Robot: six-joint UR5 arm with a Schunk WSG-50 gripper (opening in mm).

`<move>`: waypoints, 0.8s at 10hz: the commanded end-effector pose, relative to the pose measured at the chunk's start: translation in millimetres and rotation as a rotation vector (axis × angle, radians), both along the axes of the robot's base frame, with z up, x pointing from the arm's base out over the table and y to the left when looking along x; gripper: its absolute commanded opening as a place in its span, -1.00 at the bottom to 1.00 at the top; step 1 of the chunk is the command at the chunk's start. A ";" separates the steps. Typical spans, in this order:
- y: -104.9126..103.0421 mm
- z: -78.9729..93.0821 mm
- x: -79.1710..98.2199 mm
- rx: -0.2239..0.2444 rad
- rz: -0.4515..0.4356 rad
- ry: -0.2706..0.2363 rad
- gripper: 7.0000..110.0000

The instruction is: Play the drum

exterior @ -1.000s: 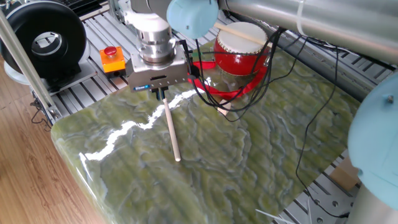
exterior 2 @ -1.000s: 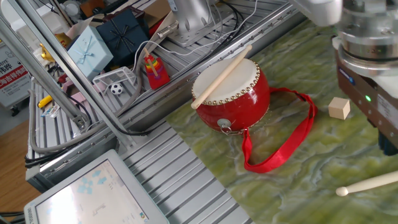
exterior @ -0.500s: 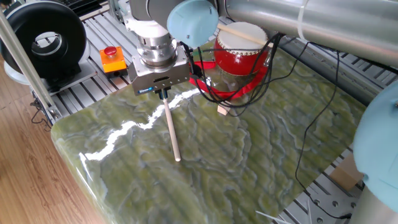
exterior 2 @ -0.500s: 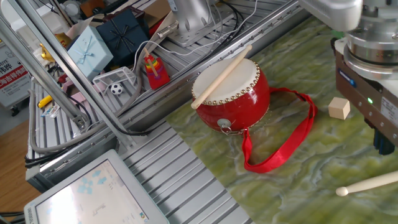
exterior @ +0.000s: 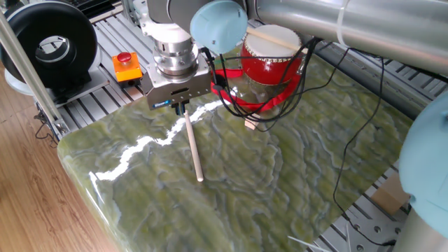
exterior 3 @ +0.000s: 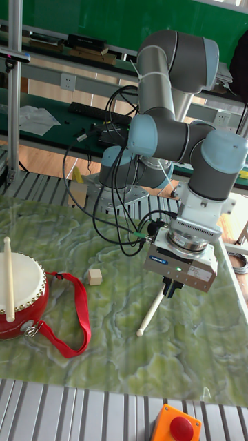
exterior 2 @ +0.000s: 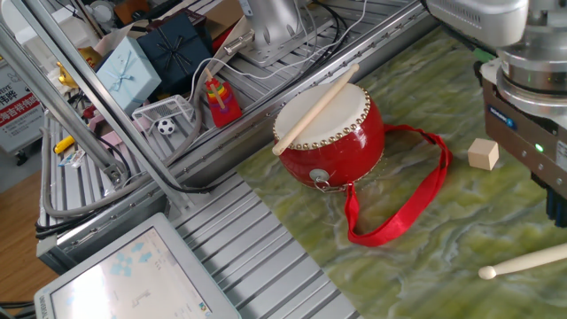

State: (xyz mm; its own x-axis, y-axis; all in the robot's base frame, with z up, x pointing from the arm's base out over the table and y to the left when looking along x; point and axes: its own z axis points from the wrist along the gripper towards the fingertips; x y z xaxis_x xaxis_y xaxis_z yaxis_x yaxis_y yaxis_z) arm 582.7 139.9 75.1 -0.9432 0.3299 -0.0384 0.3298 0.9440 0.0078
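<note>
**Lighting and picture quality across the three views**

Even, bright indoor light falls from above in all views. A jagged white streak of glare crosses the glossy green table (exterior: 150,143) in one fixed view; smaller highlights sit on the red drum (exterior: 269,66). Shadows are soft and short, seen beneath the drum (exterior 2: 330,142) and its ribbon (exterior 2: 403,213) in the other fixed view. The near arm (exterior: 427,154) is blurred and out of focus at the frame's right edge. The tall fixed view is sharp, with slight softness on the button (exterior 3: 180,426) at the bottom
</note>
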 end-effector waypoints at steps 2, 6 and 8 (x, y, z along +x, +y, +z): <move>-6.6 -44.8 37.5 0.036 -0.075 -0.040 -1.00; 0.0 -35.9 -14.5 0.024 -0.235 0.113 -1.00; 3.9 -34.4 -35.0 0.030 -0.266 0.145 -1.00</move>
State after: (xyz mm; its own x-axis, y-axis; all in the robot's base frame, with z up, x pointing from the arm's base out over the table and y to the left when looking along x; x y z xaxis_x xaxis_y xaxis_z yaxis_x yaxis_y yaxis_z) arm 572.4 138.0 37.0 -0.8601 0.5081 0.0466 0.5081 0.8612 -0.0125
